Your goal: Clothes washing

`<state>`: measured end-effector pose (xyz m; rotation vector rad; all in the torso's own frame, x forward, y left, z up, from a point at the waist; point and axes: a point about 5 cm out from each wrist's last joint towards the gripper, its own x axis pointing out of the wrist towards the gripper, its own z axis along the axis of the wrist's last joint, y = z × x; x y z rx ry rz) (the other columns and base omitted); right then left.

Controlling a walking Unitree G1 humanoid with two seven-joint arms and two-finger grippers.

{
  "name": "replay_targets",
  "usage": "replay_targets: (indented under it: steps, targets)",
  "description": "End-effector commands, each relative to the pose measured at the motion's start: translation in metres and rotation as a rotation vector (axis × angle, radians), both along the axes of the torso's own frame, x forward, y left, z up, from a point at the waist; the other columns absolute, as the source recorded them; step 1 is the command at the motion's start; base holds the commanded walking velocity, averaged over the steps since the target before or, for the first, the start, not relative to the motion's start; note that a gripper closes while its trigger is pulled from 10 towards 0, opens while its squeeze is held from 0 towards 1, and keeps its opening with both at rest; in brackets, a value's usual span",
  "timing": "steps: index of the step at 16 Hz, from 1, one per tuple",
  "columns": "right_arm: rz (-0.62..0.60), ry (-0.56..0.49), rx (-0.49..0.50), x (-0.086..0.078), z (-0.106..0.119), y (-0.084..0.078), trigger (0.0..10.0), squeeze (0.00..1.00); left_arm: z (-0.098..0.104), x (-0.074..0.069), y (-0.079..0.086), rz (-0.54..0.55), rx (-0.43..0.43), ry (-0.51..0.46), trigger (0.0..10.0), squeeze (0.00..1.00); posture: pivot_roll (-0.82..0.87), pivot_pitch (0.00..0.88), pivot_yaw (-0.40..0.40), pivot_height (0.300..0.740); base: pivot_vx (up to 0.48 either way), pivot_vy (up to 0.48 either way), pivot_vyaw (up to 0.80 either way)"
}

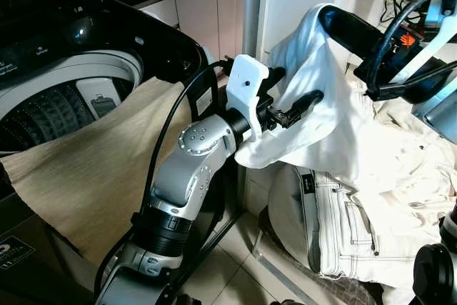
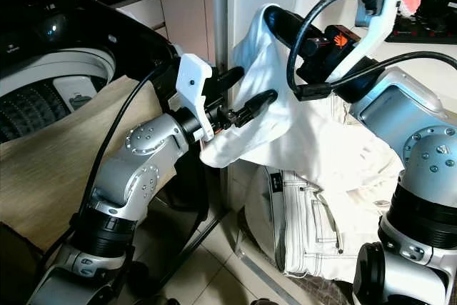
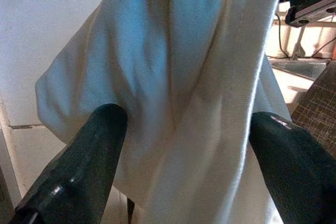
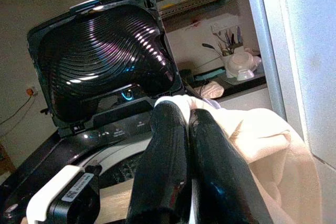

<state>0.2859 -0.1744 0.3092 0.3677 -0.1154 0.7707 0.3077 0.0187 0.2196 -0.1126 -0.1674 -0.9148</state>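
Right gripper (image 2: 275, 23): raised high at 1 o'clock in the head view, fingers pressed together on a top fold of the white garment (image 2: 285, 116); pinched there, probably, to let the cloth hang free and clear of the pile below.
White garment: draped down from that pinch, hanging between the two arms, lower hem bunched near the left wrist; held aloft rather than dragged, likely so as to swing over to the drum.
Left gripper (image 1: 296, 98): fingers spread wide, one on each side of the hanging cloth, cloth at 12 o'clock in front of the fingertips in the wrist view; open like that, seemingly, to take a second hold or steady the drape. Contact with the cloth hard to judge.
Washing machine (image 1: 153, 37): top-loader at 9 to 10 o'clock, lid up (image 4: 105, 51), drum (image 1: 43, 108) open and ready.
Beige cloth (image 1: 93, 155): laid over the front rim of the machine, trailing down the outside at 8 o'clock; part in, part out.
White jeans (image 1: 350, 226): heaped at 4 o'clock below the hanging garment, waiting their turn.
Garment relative to drum: well apart yet, off to 3 o'clock of the opening; a carry toward 9 o'clock needed.
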Motion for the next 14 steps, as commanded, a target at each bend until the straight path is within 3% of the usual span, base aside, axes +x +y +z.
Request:
replay_targets:
  steps: [1,14]
  targets:
    - [0.021,-0.035,-0.003,-0.0038,0.0090,0.0048,0.0,0.00,0.0041,0.0024,-0.0001,0.001,-0.010,0.001,0.0,0.00,-0.11,0.000,0.048,0.740,0.000,0.000,0.00]
    - [-0.022,0.005,-0.005,-0.0006,0.0025,0.0007,0.0,0.00,0.0057,0.0052,0.0069,-0.026,-0.017,-0.013,0.0,0.00,-0.11,0.000,0.056,0.740,0.000,0.000,0.00]
